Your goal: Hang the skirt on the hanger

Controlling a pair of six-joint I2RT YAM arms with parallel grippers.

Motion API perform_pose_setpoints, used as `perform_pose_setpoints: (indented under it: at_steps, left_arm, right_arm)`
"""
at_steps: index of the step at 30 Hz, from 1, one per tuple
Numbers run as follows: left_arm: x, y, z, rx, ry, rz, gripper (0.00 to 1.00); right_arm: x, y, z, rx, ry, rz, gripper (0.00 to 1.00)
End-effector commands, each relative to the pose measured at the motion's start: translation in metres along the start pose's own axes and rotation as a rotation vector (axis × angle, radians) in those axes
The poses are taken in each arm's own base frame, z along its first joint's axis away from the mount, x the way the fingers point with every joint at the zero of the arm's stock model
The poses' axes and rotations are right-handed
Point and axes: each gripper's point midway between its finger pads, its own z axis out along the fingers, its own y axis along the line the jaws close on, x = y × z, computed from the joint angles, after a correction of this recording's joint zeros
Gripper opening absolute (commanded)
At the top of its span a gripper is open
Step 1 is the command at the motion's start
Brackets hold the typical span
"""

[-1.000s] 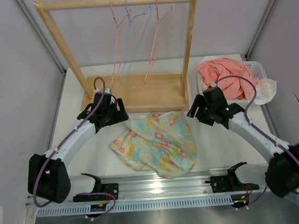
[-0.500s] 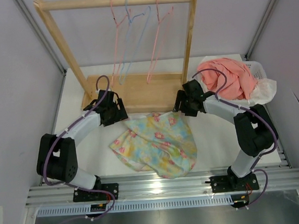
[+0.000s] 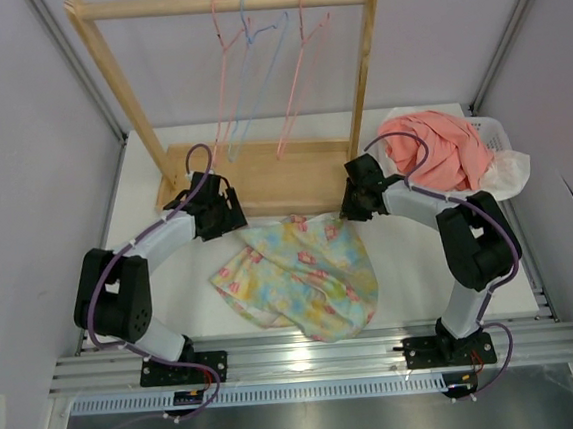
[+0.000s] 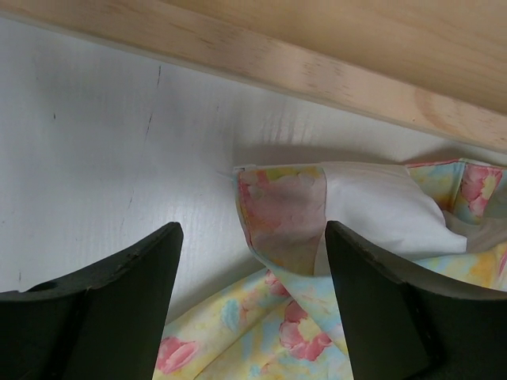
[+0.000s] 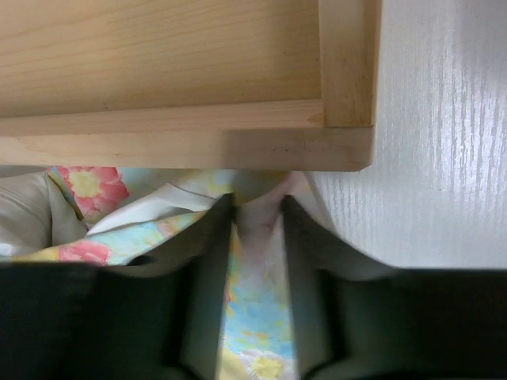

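Early stage: skirt [image 3: 297, 274] on table [image 3: 412, 274], near front edge; hanger [image 3: 297, 68] unused (on rack [image 3: 283, 180]). R gripper [image 5: 255, 207] pinching skirt hem, L gripper [image 4: 252, 229] open.

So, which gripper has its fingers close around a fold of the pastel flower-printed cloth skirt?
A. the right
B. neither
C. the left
A: the right gripper pinches a fold of the skirt by the wooden rack base; the left gripper stands wide open over a corner.
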Motion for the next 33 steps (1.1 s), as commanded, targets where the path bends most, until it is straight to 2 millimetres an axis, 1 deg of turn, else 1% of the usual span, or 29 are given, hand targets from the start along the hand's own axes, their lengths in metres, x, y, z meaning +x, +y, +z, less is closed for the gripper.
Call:
perform_pose_setpoints:
  at_steps: [1, 2, 3, 5, 6, 8, 9, 10, 11, 12, 13, 14, 16, 20, 22, 24, 25, 27, 30, 31, 32, 33]
  left_arm:
    - [-0.015, -0.012, 0.001, 0.045, -0.039, -0.033, 0.77]
    - [-0.015, -0.013, 0.0, 0.05, -0.041, -0.036, 0.77]
    - [-0.014, -0.014, 0.001, 0.058, -0.038, -0.036, 0.76]
    - [-0.014, -0.016, 0.001, 0.064, -0.036, -0.039, 0.73]
    - [-0.013, -0.016, 0.002, 0.064, -0.034, -0.039, 0.73]
    - [-0.013, -0.016, 0.003, 0.064, -0.034, -0.042, 0.7]
    - [-0.012, -0.016, 0.004, 0.062, -0.03, -0.043, 0.7]
    - [-0.009, -0.019, 0.003, 0.085, -0.013, -0.042, 0.69]
    - [-0.006, -0.019, 0.005, 0.084, -0.005, -0.048, 0.69]
    - [-0.007, -0.02, 0.004, 0.091, -0.007, -0.053, 0.69]
    - [-0.004, -0.021, 0.005, 0.097, 0.001, -0.057, 0.69]
    - [-0.006, -0.024, 0.006, 0.11, -0.007, -0.069, 0.69]
    - [-0.001, -0.027, 0.009, 0.129, 0.014, -0.085, 0.67]
    - [0.0, -0.036, 0.015, 0.163, 0.024, -0.127, 0.63]
    - [-0.004, -0.043, 0.016, 0.188, 0.018, -0.13, 0.61]
    - [0.003, -0.044, 0.022, 0.174, 0.049, -0.126, 0.59]
    - [0.005, -0.048, 0.022, 0.179, 0.052, -0.116, 0.58]
    - [0.01, -0.049, 0.024, 0.176, 0.06, -0.118, 0.56]
    - [0.013, -0.054, 0.022, 0.19, 0.06, -0.116, 0.43]
    - [0.012, -0.054, 0.021, 0.188, 0.062, -0.116, 0.3]
    - [0.011, -0.055, 0.019, 0.189, 0.059, -0.113, 0.21]
    - [0.001, -0.058, 0.011, 0.196, 0.027, -0.107, 0.04]
  right_arm:
    - [-0.011, 0.0, -0.008, 0.012, -0.056, -0.01, 0.27]
    - [-0.015, 0.002, -0.015, 0.003, -0.072, -0.009, 0.23]
    - [-0.017, 0.003, -0.018, 0.002, -0.079, -0.01, 0.15]
    - [-0.02, 0.007, -0.025, -0.007, -0.088, -0.013, 0.08]
    - [-0.022, 0.008, -0.033, -0.011, -0.096, -0.013, 0.03]
    - [-0.03, 0.011, -0.044, -0.018, -0.12, -0.019, 0.0]
    - [-0.033, 0.014, -0.055, -0.026, -0.135, -0.025, 0.0]
    - [-0.035, 0.016, -0.061, -0.029, -0.146, -0.031, 0.0]
    - [-0.039, 0.017, -0.066, -0.028, -0.163, -0.04, 0.0]
    - [-0.045, 0.02, -0.078, -0.041, -0.184, -0.041, 0.0]
    - [-0.048, 0.022, -0.084, -0.047, -0.194, -0.047, 0.0]
    - [-0.049, 0.024, -0.089, -0.057, -0.2, -0.049, 0.0]
    - [-0.052, 0.03, -0.102, -0.079, -0.208, -0.059, 0.0]
    - [-0.052, 0.039, -0.118, -0.109, -0.22, -0.079, 0.0]
    - [-0.05, 0.043, -0.124, -0.117, -0.219, -0.088, 0.0]
    - [-0.051, 0.045, -0.131, -0.124, -0.229, -0.094, 0.0]
    - [-0.052, 0.047, -0.134, -0.13, -0.234, -0.093, 0.0]
    - [-0.054, 0.048, -0.14, -0.137, -0.245, -0.097, 0.0]
    - [-0.057, 0.052, -0.15, -0.148, -0.255, -0.103, 0.0]
    - [-0.058, 0.053, -0.153, -0.151, -0.258, -0.106, 0.0]
    - [-0.061, 0.054, -0.157, -0.154, -0.266, -0.112, 0.0]
    - [-0.066, 0.057, -0.166, -0.164, -0.279, -0.116, 0.0]
